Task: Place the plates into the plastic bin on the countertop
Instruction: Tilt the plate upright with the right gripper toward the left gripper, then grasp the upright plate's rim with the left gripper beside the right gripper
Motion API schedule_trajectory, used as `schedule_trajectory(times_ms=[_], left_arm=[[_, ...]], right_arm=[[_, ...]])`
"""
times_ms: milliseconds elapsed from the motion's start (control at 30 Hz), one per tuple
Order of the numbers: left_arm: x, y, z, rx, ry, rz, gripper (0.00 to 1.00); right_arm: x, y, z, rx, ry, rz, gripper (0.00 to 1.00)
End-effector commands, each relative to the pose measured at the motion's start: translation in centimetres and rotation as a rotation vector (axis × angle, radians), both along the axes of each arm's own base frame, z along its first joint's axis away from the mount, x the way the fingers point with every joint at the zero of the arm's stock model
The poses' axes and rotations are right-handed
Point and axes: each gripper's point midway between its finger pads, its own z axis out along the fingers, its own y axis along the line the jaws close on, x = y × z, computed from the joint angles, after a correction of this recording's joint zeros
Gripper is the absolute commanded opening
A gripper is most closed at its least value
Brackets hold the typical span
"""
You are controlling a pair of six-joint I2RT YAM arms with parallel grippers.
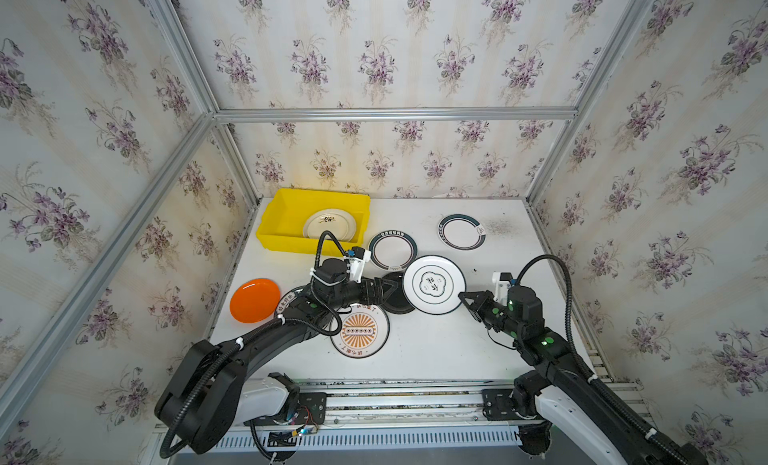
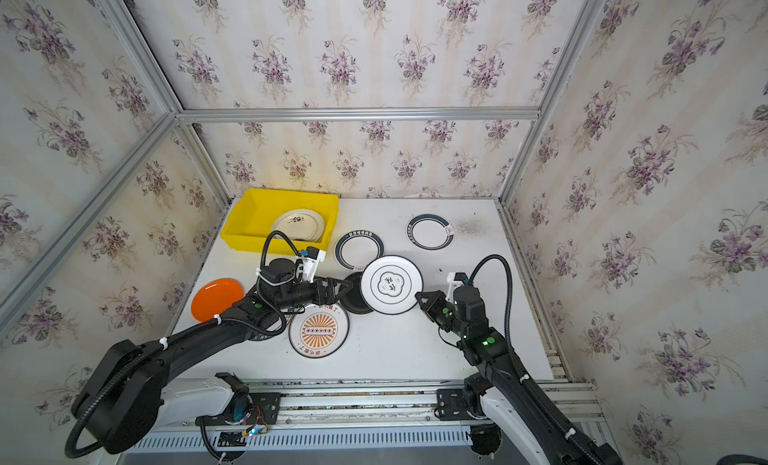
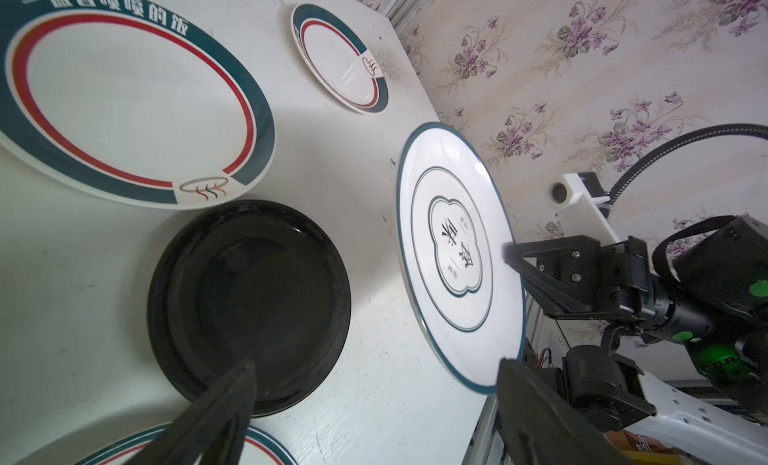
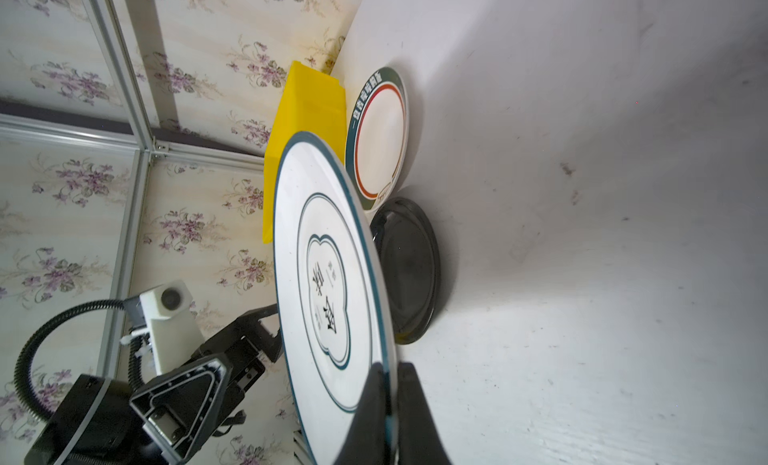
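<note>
Nearest the front edge of the white rectangular surface [image 1: 436, 350] lies a round white plate with an orange sunburst centre [image 1: 360, 331], partly under the left arm. Just beyond it, the right end effector [image 1: 460, 296] is clamped on the rim of a round white plate with a thin dark green edge and a cloud-shaped emblem [image 1: 433, 284], holding it raised and tilted above the surface. Facing it, the left end effector [image 1: 391, 290] has its jaws spread wide with nothing gripped. It hangs over a round glossy black plate [image 3: 249, 305] that lies flat, partly hidden in both top views by the held plate. A round orange plate [image 1: 254, 299] sits near the surface's left edge. Farther back, a white plate with a dark green lettered rim [image 1: 392, 250] lies flat just beside the black one, and another green-rimmed white plate [image 1: 461, 231] lies apart toward the far right. In the far left corner stands the bright yellow rectangular plastic bin [image 1: 286, 242], with one cream plate [image 1: 329, 225] inside, toward its right end.
</note>
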Motion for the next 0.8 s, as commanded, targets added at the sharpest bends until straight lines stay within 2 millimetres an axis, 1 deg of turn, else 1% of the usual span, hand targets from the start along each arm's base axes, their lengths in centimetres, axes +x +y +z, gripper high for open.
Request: schedule_trajectory(times_ms=[0, 100, 200, 267, 367, 400, 433, 467, 600, 633, 767], left_arm=[[0.1, -0.6, 0.7, -0.030, -0.015, -0.019, 0.90], [0.1, -0.7, 0.5, -0.031, -0.011, -0.024, 0.87], [0.1, -0.8, 0.2, -0.034, 0.004, -0.017, 0.87], [0.1, -0.9, 0.3, -0.048, 0.009, -0.021, 0.84], [-0.1, -1.3, 0.4, -0.067, 0.014, -0.039, 0.76], [-0.2, -1.4, 0.4, -0.070, 0.015, -0.042, 0.71], [-0.2, -1.5, 0.3, -0.072, 0.018, -0.043, 0.68], [-0.2, -1.5, 0.3, -0.074, 0.019, -0.046, 0.64], [-0.3, -1.7, 0.3, -0.081, 0.029, -0.051, 0.56], [-0.3, -1.7, 0.3, -0.084, 0.031, -0.050, 0.50], [-0.3, -1.9, 0.4, -0.095, 0.036, -0.057, 0.37]], right_arm=[[1.1, 1.6, 2.9, 0.048, -0.127, 0.020, 0.00], [1.2, 2.8, 3.2, 0.054, -0.144, 0.052, 0.00], [1.4, 3.6, 3.1, 0.054, -0.147, 0.067, 0.00], [1.4, 4.2, 3.1, 0.052, -0.148, 0.083, 0.00], [1.7, 4.9, 3.2, 0.045, -0.158, 0.101, 0.00], [1.2, 5.8, 3.2, 0.046, -0.161, 0.132, 0.00], [1.2, 6.2, 3.2, 0.044, -0.162, 0.141, 0.00], [1.2, 6.3, 3.1, 0.041, -0.163, 0.145, 0.00], [1.2, 6.9, 2.8, 0.035, -0.158, 0.155, 0.00], [1.2, 6.9, 2.5, 0.030, -0.152, 0.154, 0.00], [1.0, 7.1, 1.9, 0.022, -0.138, 0.156, 0.00]])
